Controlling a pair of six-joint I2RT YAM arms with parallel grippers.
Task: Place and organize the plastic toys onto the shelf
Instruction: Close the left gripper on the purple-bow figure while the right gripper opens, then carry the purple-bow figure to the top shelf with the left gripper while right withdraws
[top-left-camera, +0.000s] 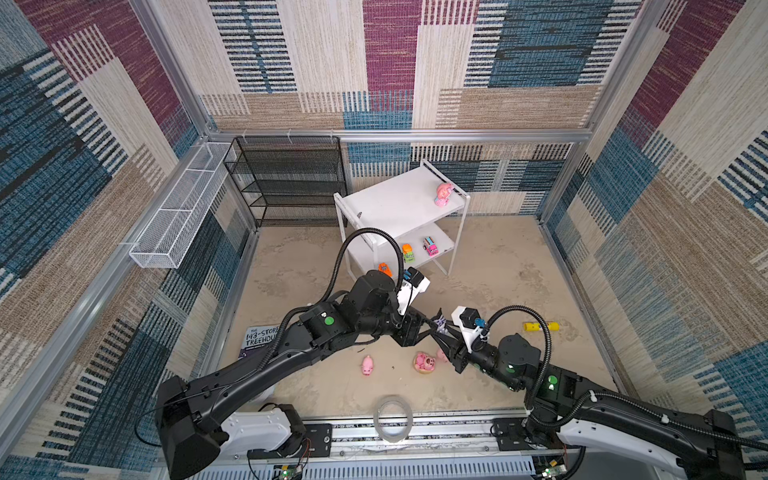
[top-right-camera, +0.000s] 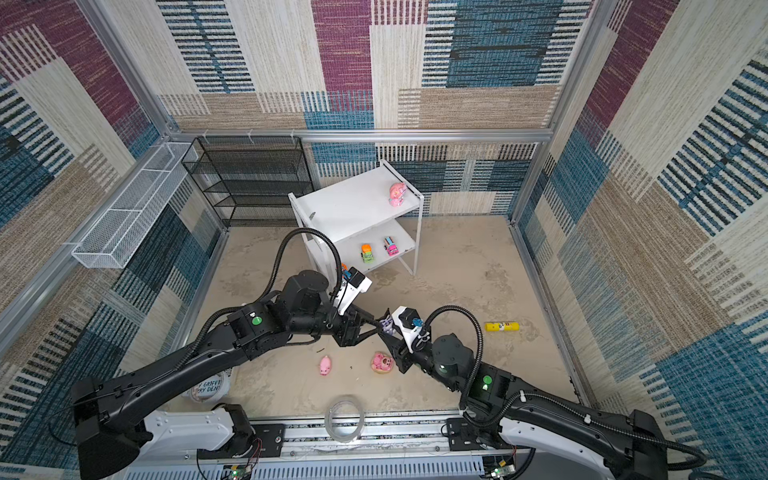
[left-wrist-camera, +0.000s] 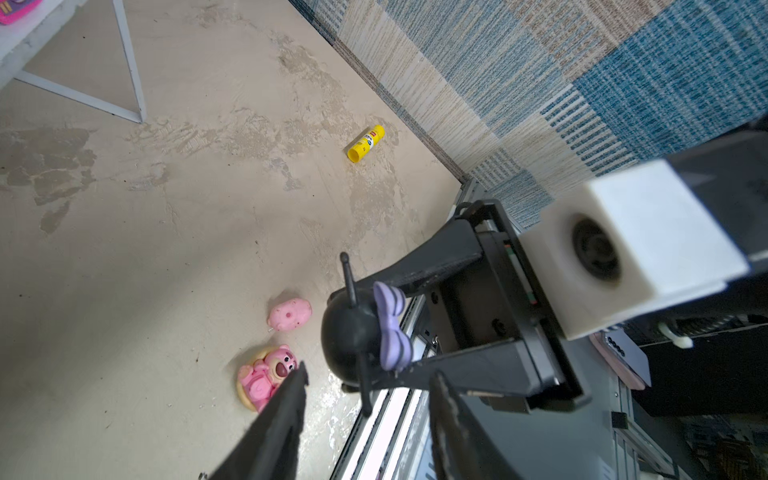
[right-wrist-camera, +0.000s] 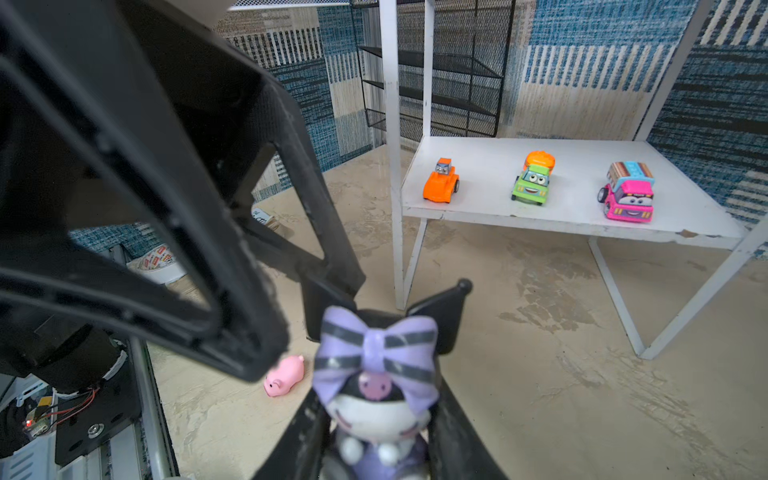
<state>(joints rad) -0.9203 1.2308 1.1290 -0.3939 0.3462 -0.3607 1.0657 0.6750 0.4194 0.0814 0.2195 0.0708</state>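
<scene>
1. One toy's off the floor: your right gripper (right-wrist-camera: 376, 397) is clamped on the black-and-white plastic figure with a purple bow (right-wrist-camera: 376, 353).
2. Your left gripper (left-wrist-camera: 370, 380) has its jaws apart, tips just beside it.
3. Behind them, the white two-tier shelf (top-left-camera: 395, 199) stands apart.

The left arm (top-left-camera: 257, 365) and right arm (top-left-camera: 623, 411) are black with boxy links and white shells (top-left-camera: 253, 428) by the metal rail (top-left-camera: 457, 432). Each carries a round green sticker (top-left-camera: 329, 320), a ribbed black cable (top-left-camera: 365, 232) and a white camera block (top-left-camera: 415, 286). The left end effector (top-left-camera: 433, 327) has black fingers (right-wrist-camera: 241, 291) shaped as triangular frames.
</scene>
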